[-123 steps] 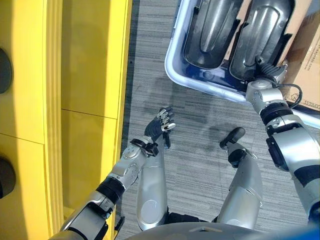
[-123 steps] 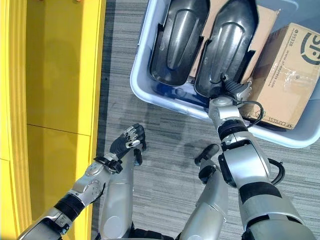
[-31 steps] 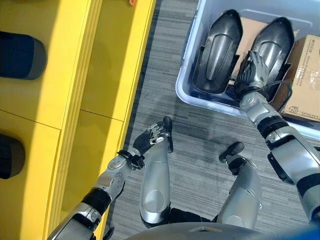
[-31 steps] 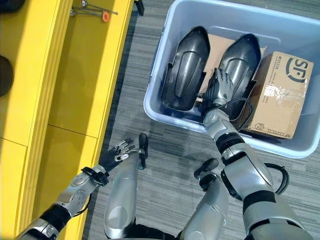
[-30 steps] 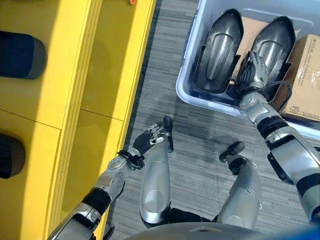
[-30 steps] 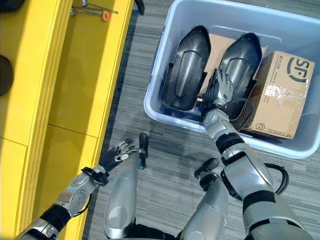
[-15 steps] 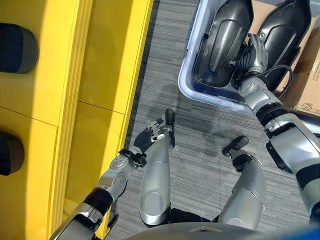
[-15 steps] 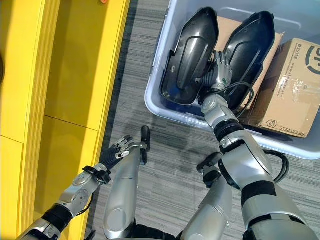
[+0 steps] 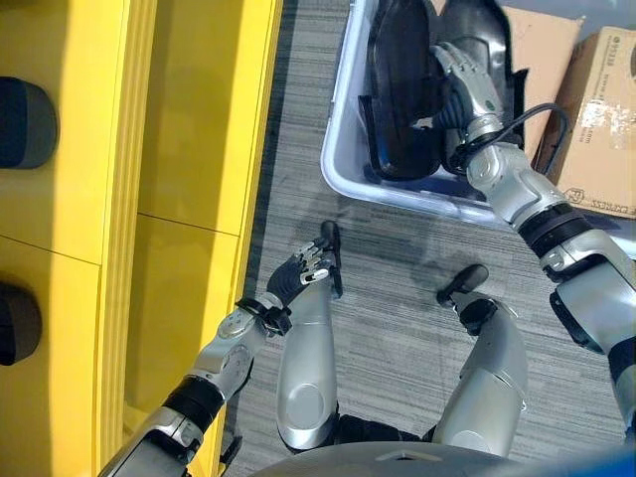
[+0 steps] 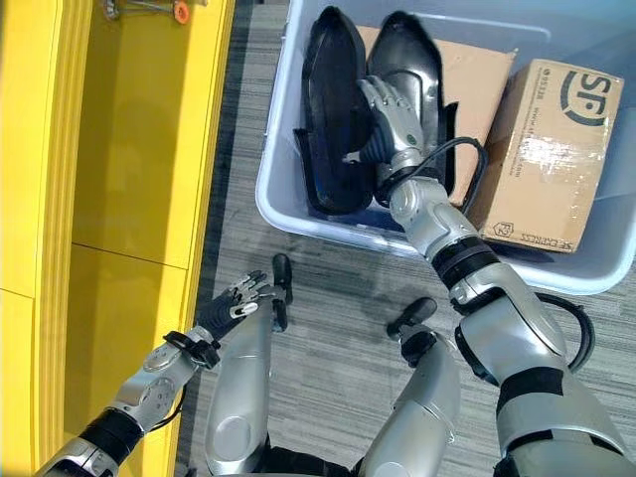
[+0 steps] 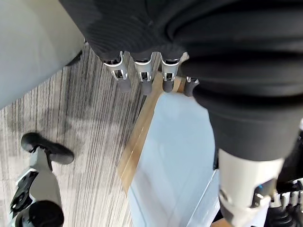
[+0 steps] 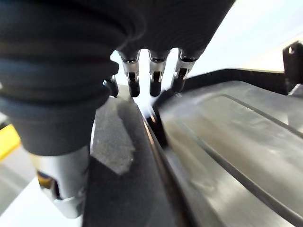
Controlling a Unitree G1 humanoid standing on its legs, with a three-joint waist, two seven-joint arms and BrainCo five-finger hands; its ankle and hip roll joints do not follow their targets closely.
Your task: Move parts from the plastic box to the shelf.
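Right hand (image 10: 390, 117) fingers (image 12: 154, 81) are extended, not curled, slotted between the two dark parts (image 10: 333, 119) lying side by side in the plastic box (image 10: 278, 214) at upper centre; nothing gripped yet. To grab well, I'd curl round the left part's edge before lifting, clear of the cardboard box (image 10: 547, 149). Left hand (image 10: 237, 298) hangs relaxed lower left beside the yellow shelf (image 10: 119, 199).

Glossy black plastic parts (image 10: 333, 109) in a smooth translucent plastic box (image 10: 298, 224).

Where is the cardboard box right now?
In the right eye view, the cardboard box sits inside the plastic box, on its right side, beside the two black parts.
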